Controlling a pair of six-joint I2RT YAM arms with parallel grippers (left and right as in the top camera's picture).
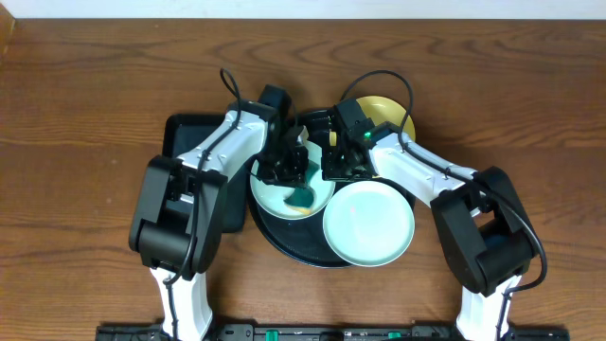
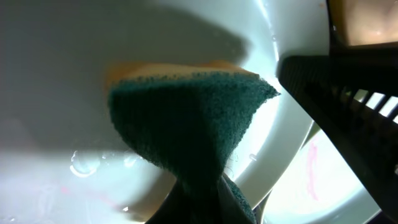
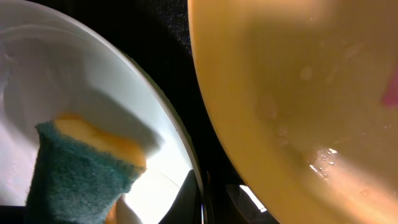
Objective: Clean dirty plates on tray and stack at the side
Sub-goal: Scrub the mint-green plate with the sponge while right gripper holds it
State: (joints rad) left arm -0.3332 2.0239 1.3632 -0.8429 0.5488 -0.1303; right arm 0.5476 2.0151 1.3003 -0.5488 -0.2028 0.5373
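Observation:
On the round black tray point(image 1: 284, 244) lie three plates. My left gripper point(image 1: 297, 185) is shut on a green-and-yellow sponge point(image 1: 301, 197), pressed flat into the left mint plate point(image 1: 269, 194). The left wrist view shows the sponge point(image 2: 186, 124) on that wet plate point(image 2: 93, 62). My right gripper point(image 1: 334, 170) is shut on the same plate's right rim point(image 3: 186, 155), one finger inside and one outside. A second mint plate point(image 1: 369, 224) sits at the tray's front right. The yellow plate point(image 1: 386, 114) lies at the back right, wet with a pink smear point(image 3: 388, 93).
A rectangular black tray point(image 1: 185, 133) lies to the left, partly under my left arm. The brown wooden table point(image 1: 85, 114) surrounds both trays. A pink streak shows on the front mint plate point(image 2: 311, 165).

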